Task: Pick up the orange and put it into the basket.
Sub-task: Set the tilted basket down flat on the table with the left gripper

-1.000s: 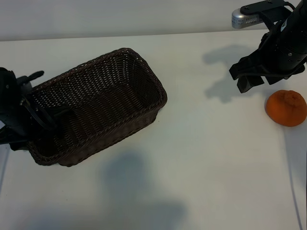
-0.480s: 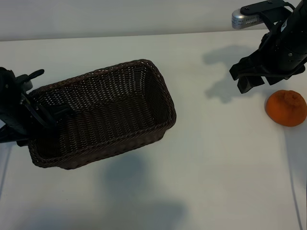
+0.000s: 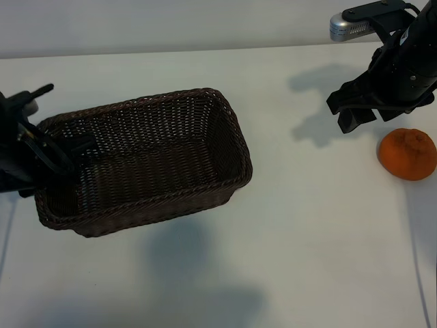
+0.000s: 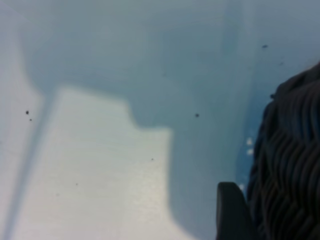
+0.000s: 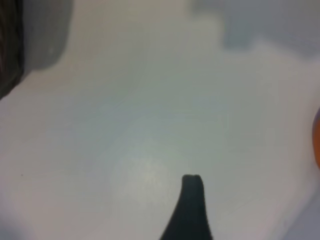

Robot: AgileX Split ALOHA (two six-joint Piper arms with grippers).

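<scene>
The orange (image 3: 407, 154) lies on the white table at the far right, and its edge shows as a sliver (image 5: 317, 140) in the right wrist view. My right gripper (image 3: 355, 117) hangs open just to its left and a little behind it, holding nothing. The dark brown wicker basket (image 3: 232, 130) sits left of centre. My left gripper (image 3: 51, 152) is shut on the basket's left end wall, one finger inside and one outside. In the left wrist view a black fingertip (image 4: 231, 215) rests against the weave (image 4: 292, 160).
Bare white tabletop stretches between the basket and the orange. The table's back edge (image 3: 205, 49) meets a pale wall. A silver-capped part of the right arm (image 3: 349, 26) sits at the top right.
The left gripper closed on the basket's end and swung it, so its right end moved to the right and toward the front. The right arm and the orange stayed still.
</scene>
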